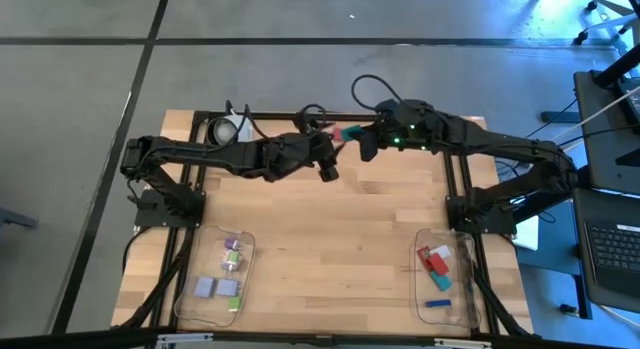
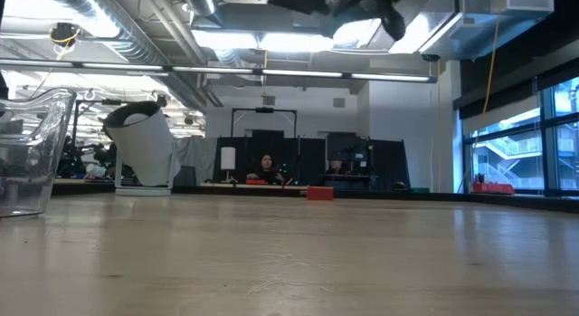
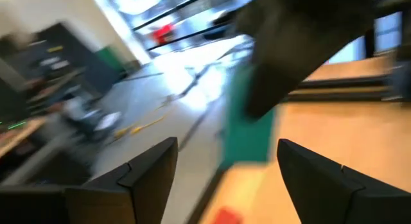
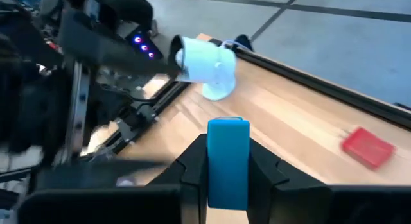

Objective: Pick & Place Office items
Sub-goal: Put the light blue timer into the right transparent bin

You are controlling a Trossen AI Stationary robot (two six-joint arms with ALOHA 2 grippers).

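Teal block (image 4: 228,161) pinched upright in the right gripper (image 4: 228,176); left gripper (image 3: 225,179) gapes wide, empty, just beside; collision or slip could drop it

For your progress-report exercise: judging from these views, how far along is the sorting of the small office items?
Done: the clear plastic tray on the left holds lavender and green pieces; the clear plastic tray on the right holds red, teal and blue pieces. In hand: the right gripper is shut on a teal block above the table's far edge; the left gripper is open beside it. Left: a red block.
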